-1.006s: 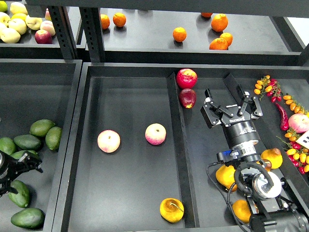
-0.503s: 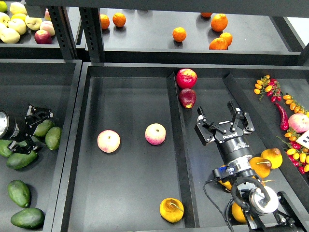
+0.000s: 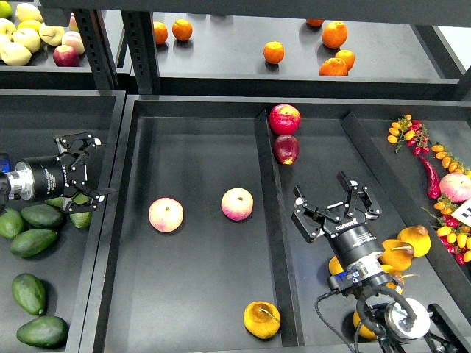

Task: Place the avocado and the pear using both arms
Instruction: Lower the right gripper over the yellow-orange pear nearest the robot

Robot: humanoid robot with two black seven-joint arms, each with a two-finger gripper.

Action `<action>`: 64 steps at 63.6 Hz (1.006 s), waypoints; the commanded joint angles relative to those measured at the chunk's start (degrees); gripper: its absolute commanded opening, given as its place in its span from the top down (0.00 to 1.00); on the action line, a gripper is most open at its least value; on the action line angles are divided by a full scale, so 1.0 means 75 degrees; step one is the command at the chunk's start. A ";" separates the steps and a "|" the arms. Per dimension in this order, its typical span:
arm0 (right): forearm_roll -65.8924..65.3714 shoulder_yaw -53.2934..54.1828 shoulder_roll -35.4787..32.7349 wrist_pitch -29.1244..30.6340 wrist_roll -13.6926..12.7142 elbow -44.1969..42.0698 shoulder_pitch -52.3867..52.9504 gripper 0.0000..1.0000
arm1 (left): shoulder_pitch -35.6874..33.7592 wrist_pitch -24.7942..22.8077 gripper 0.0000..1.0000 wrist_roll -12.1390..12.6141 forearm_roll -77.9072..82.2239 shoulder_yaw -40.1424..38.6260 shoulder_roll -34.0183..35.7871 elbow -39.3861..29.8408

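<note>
Several avocados lie in the left bin, among them one (image 3: 33, 242) below my left gripper and one (image 3: 81, 218) partly hidden behind it. My left gripper (image 3: 99, 168) is open and empty, above the avocados near the bin's right wall. One pear (image 3: 262, 319) lies at the front of the middle bin. More pears (image 3: 415, 239) lie in the right compartment, partly hidden by my right arm. My right gripper (image 3: 333, 202) is open and empty, its fingers pointing away from me, just beyond those pears.
Two pink apples (image 3: 165, 214) (image 3: 237, 204) lie in the middle bin. Two red apples (image 3: 284, 118) (image 3: 285, 149) sit by the divider (image 3: 269, 220). Oranges (image 3: 274, 51) and yellow apples (image 3: 16, 51) are on the upper shelf. Cherry tomatoes and a chilli (image 3: 430, 176) lie at the right.
My left gripper has risen and moved right over the avocados toward the bin wall, still empty. My right gripper has drawn back toward me, nearer the pears, still open.
</note>
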 commanded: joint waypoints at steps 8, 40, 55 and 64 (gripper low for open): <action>0.0020 -0.0695 -0.1043 0.0001 -0.0323 0.0012 0.0077 0.00 | 0.0978 -0.0001 0.01 0.0000 -0.0487 -0.1419 -0.1414 -0.0226; -0.0027 -0.2546 -0.2906 -0.0070 -0.1952 0.0000 0.1435 0.00 | 0.2243 -0.0001 0.01 0.0000 -0.0499 -0.3177 -0.3431 -0.0917; -0.0191 -0.3764 -0.3046 -0.0117 -0.2256 -0.0035 0.2290 0.00 | 0.2724 -0.0001 0.01 0.0000 -0.0499 -0.3388 -0.3431 -0.1269; -0.0168 -0.4526 -0.3340 -0.0502 -0.2428 -0.0094 0.2993 0.00 | 0.3028 -0.0001 0.01 0.0000 -0.0522 -0.3400 -0.3431 -0.1457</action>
